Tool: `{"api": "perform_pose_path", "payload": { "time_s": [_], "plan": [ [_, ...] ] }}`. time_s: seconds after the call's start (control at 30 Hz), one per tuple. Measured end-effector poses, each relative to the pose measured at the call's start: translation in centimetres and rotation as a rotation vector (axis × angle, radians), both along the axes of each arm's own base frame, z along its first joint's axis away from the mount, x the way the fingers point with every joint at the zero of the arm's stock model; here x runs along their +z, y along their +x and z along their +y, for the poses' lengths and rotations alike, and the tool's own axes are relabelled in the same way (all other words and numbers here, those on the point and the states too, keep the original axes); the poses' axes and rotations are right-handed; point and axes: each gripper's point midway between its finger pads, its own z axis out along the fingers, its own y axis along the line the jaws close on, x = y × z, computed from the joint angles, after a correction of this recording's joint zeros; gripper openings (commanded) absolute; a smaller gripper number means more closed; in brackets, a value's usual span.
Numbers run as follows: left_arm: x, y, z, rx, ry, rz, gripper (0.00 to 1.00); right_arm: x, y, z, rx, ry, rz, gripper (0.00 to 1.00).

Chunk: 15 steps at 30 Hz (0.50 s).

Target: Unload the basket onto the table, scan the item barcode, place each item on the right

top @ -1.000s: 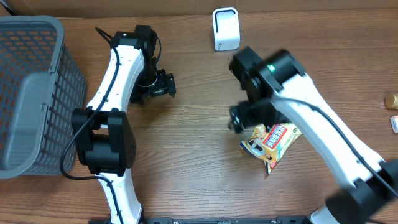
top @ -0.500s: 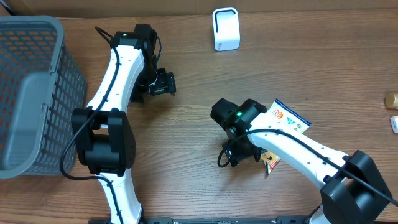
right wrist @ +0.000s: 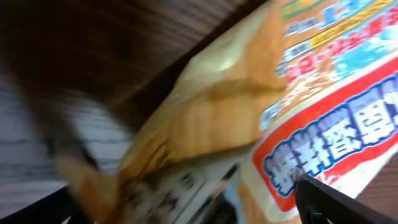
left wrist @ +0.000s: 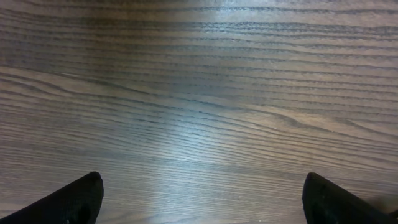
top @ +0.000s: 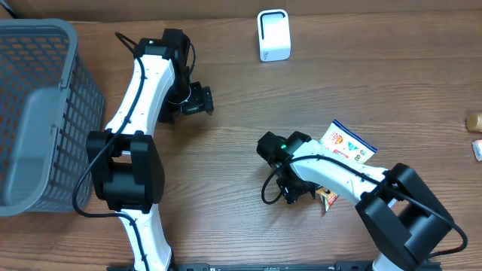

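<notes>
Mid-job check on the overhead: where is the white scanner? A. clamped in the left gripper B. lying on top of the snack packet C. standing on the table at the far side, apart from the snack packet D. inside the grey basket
C: the white scanner stands by itself on the table at the far side, with bare wood between it and the snack packet.

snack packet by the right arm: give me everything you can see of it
The snack packet is a crinkled glossy film pouch: tan-orange, a white panel with a blue edge, a red band with blue characters. It lies askew on the wooden table, right of centre. The right arm crosses over its middle, so overhead shows only its two ends; contact cannot be told. No barcode can be made out.
</notes>
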Motion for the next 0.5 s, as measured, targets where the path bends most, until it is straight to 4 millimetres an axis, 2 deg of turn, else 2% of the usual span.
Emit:
{"api": "perform_pose_path", "payload": {
  "time_s": [0.1, 0.23, 0.27, 0.3, 0.4, 0.43, 0.5],
  "plan": [
    [0.0, 0.0, 0.0, 0.000, 0.000, -0.002, 0.94, -0.1, 0.7, -0.3, -0.024, 0.000, -0.027, 0.94],
    [0.0, 0.0, 0.0, 0.000, 0.000, -0.002, 0.94, -0.5, 1.7, -0.8, -0.071, 0.022, -0.055, 0.77],
    [0.0, 0.0, 0.0, 0.000, 0.000, -0.002, 0.94, -0.6, 1.8, -1.0, -0.084, 0.029, -0.059, 0.68],
    [0.0, 0.0, 0.0, 0.000, 0.000, -0.002, 0.95, -0.7, 2.0, -1.2, -0.094, 0.032, -0.060, 0.49],
    [0.0, 0.1, 0.0, 0.000, 0.000, -0.003, 0.95, -1.0, 2.4, -1.9, -0.136, 0.042, -0.066, 0.18],
    [0.0, 0.1, 0.0, 0.000, 0.000, -0.003, 0.95, -1.1, 2.4, -2.1, -0.145, 0.042, -0.064, 0.04],
    [0.0, 0.1, 0.0, 0.000, -0.001, -0.005, 0.95, -1.2, 2.6, -2.7, -0.168, 0.041, -0.065, 0.04]
  ]
}}
